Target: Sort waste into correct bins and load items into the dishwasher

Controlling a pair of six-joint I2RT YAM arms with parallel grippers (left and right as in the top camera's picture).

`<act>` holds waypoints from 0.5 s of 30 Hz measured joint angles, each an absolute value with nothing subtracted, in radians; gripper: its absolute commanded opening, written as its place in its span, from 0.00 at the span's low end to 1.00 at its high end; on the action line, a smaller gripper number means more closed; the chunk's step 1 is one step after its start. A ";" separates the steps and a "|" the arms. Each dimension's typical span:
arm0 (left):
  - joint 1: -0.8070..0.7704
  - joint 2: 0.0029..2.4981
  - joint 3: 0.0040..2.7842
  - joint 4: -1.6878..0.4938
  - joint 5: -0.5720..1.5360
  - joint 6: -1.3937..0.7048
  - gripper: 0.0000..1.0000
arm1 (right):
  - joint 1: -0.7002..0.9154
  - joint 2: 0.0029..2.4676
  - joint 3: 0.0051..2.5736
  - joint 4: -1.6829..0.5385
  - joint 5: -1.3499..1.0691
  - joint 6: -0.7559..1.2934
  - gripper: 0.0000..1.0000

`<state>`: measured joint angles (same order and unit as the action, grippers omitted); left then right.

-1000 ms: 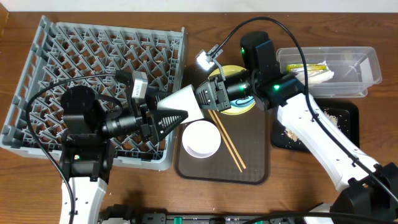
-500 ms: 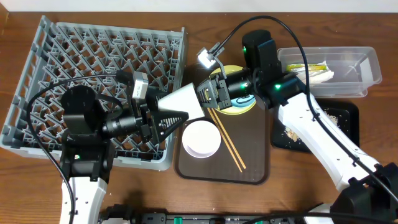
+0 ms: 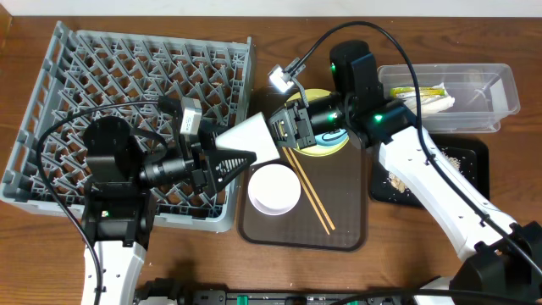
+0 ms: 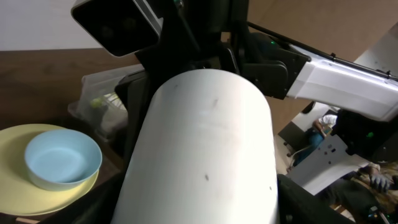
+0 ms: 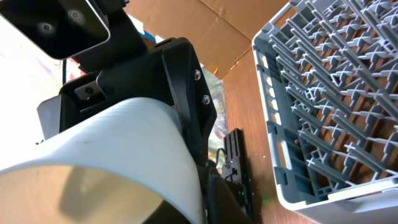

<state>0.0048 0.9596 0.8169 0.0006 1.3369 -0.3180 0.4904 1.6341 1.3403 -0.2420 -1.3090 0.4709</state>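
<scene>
Midway between the arms, the round white cup (image 3: 251, 135) is hanging tilted, rim toward the right gripper (image 3: 282, 133), base toward the left gripper (image 3: 227, 153). Right fingers are pinching the rim; left fingers are straddling the wall, clamping or not I cannot tell. The square grey pegged plastic dish rack (image 3: 127, 68) is lying leftward, nearer the left arm.

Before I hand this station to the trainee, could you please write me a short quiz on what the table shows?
1. True or false: the light blue bowl sits on the yellow plate.
2. The snack wrapper lies in: A) the dish rack, B) the clear tub, C) the black tray?
3. What lies beside the white bowl on the brown tray?
Key: 1 true; 2 B; 3 the two chopsticks.
</scene>
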 measured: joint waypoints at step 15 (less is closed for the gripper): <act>0.015 0.960 0.816 -0.222 0.952 -0.246 0.61 | 0.297 1.634 1.341 -0.452 -1.163 0.384 0.46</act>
<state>0.0151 0.9604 0.8162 -0.2222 0.9520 -0.2459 0.2970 1.6341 1.3411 -0.4519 -1.1625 0.3843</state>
